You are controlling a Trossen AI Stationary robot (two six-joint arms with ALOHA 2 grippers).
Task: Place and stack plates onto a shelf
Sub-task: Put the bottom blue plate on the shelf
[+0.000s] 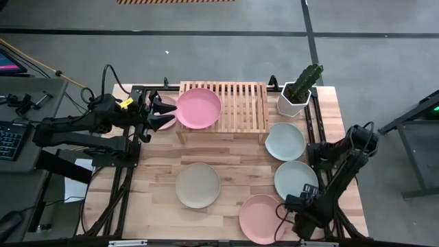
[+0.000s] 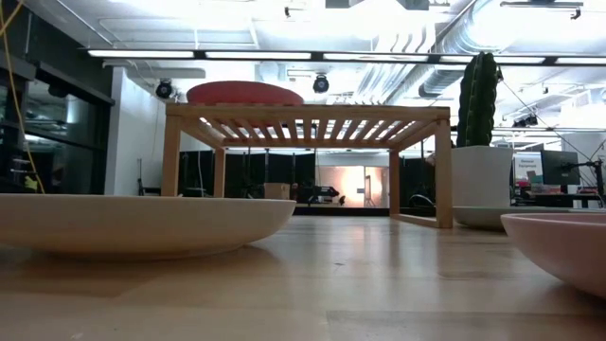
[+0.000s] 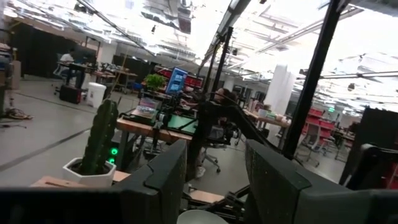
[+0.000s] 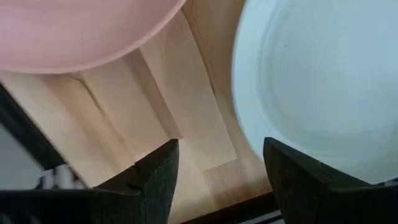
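Round matte pink plate sits on the left half of the low light-wood slatted shelf, its left rim overhanging the shelf edge a little. In the low view it lies flat on the slats, not tilted.

Left gripper is held well above the height of that plate, fingers pointing roughly level; it is apart from the plate. Its wrist view shows two dark fingers spread with a clear gap and nothing between them.

Right gripper hovers low at the near right of the table, over bare wood between the near pink plate and the lower mint-green plate. Its fingers are spread, empty; the pink plate and the mint plate show to either side.

Still on the table: the upper pale mint-green plate, the beige plate, plus the two near the right gripper. White pot with cactus stands at the shelf's right end.

Judgement: first plate is placed and the left arm is held high, clear of it.

- Keep the left gripper clear of the rim so it does not drag the overhanging plate.
- Right arm seems best placed for the next pick: take a rim squarely, lift level.
- Set it centred on the pink plate or on the free right half, keeping clear of the cactus.
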